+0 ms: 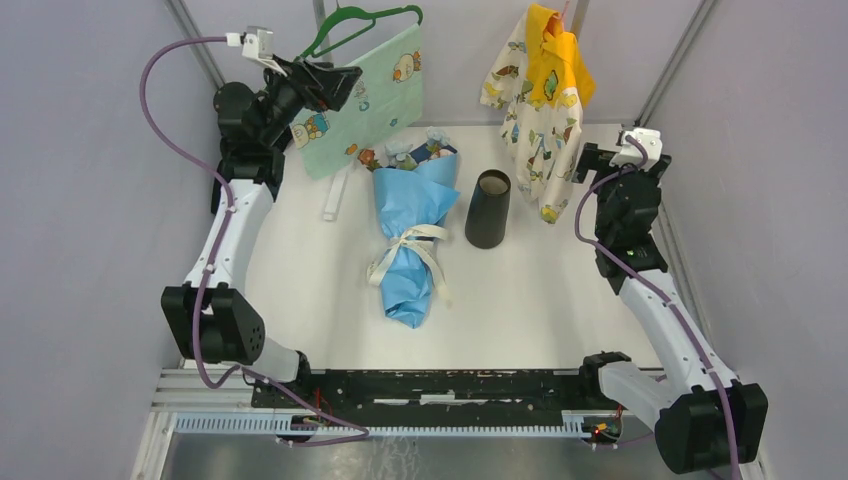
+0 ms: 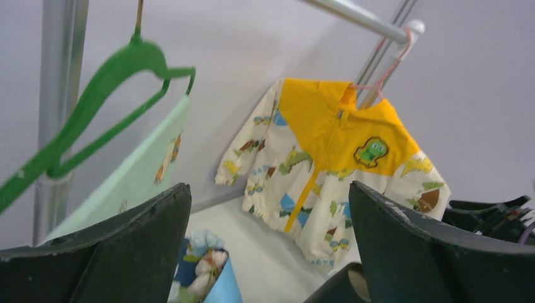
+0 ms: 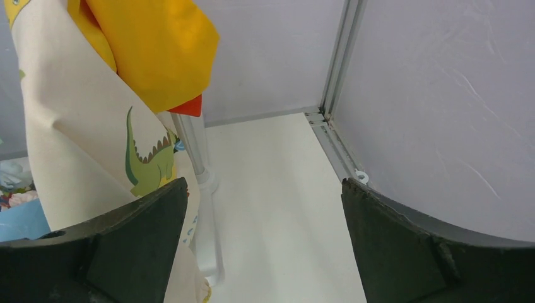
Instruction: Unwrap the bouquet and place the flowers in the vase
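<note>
Both grippers are held spread and empty: left gripper (image 1: 340,86) raised far left, right gripper (image 1: 590,160) far right. Between them the bouquet (image 1: 412,235) is laid along the table (image 1: 560,300), tip nearest, ribbon (image 1: 408,247) mid-length, flowers (image 1: 415,152) farthest. The vase (image 1: 488,212) stands just right of it, likelier the right arm's reach.

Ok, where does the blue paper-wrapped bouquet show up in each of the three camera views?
Top view: the blue paper cone bouquet tied with cream ribbon lies mid-table, just left of the dark tapered vase.
Left wrist: only its flower end shows, at the bottom edge, left of centre.
Right wrist: a sliver of it sits at the far left edge.
Shared landmark: the yellow and white dinosaur-print jacket hangs in all three.
</note>
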Robot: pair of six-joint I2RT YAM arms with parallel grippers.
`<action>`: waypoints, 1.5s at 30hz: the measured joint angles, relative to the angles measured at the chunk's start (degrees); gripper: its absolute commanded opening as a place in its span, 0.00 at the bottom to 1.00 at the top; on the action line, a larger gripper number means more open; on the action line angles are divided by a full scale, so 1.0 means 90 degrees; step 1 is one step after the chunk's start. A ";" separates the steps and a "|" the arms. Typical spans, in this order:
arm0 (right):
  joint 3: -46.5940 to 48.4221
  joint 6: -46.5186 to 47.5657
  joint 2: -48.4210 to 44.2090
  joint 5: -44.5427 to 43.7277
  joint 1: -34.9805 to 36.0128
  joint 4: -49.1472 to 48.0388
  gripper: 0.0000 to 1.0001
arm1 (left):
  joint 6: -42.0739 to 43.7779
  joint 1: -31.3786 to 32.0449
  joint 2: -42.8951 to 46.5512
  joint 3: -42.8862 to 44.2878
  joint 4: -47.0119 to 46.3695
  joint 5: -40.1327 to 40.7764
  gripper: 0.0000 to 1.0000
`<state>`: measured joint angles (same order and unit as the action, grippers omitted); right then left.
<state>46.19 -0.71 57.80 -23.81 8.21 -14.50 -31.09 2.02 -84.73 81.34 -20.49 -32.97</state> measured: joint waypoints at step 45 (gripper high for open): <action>0.2574 -0.0175 0.1090 0.2329 0.3201 0.1685 0.83 | 0.0340 0.1559 -0.0163 0.0194 0.2334 0.3920 0.91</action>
<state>69.36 -2.28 67.61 -2.85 37.01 0.67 -28.03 16.05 -86.19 83.09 0.51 2.31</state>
